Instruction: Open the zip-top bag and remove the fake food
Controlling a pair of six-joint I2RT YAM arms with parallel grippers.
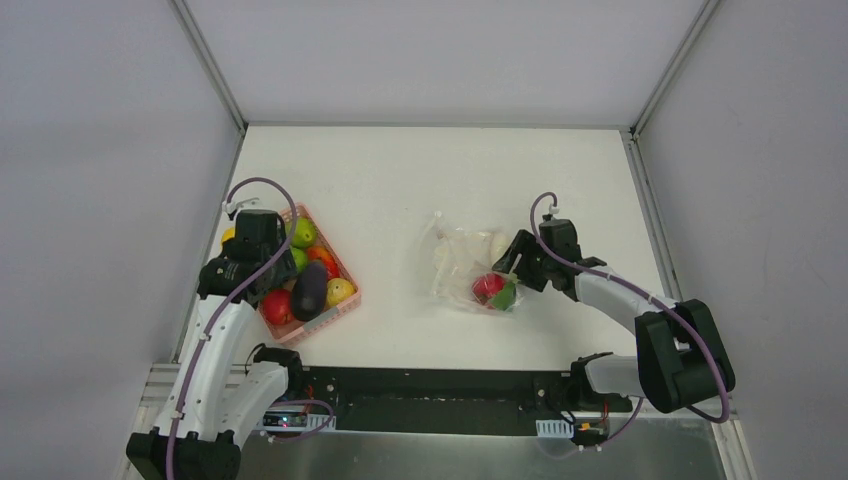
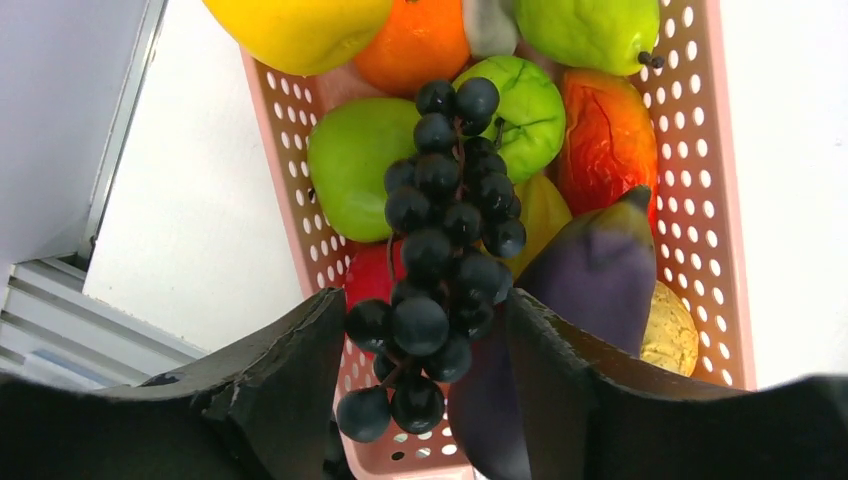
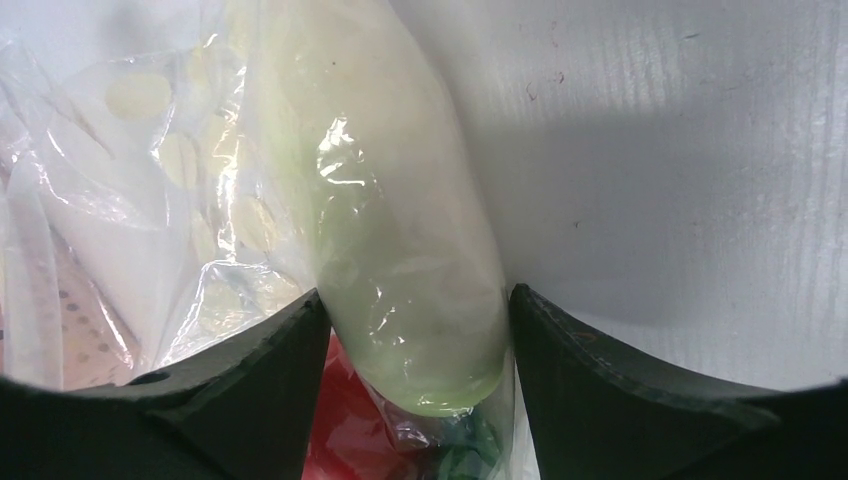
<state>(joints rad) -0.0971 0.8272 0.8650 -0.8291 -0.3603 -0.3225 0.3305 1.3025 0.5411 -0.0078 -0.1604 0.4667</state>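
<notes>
- Right end effector (image 3: 415, 295) is open, still opening around the white elongated vegetable (image 3: 400, 230) through the film of the zip-top bag (image 1: 455, 265).
- That vegetable's long axis runs straight ahead of the fingers, away from the wrist; I judge any pull must follow that line.
- Bag lies mid-worktop (image 1: 400, 180), with the red tomato (image 1: 488, 287) at its near end, just beside this end effector.
- Left end effector (image 2: 425, 315) is well apart over the pink basket (image 2: 705, 200), opening around a dark grape bunch (image 2: 445, 230); the right arm is nearer.
</notes>
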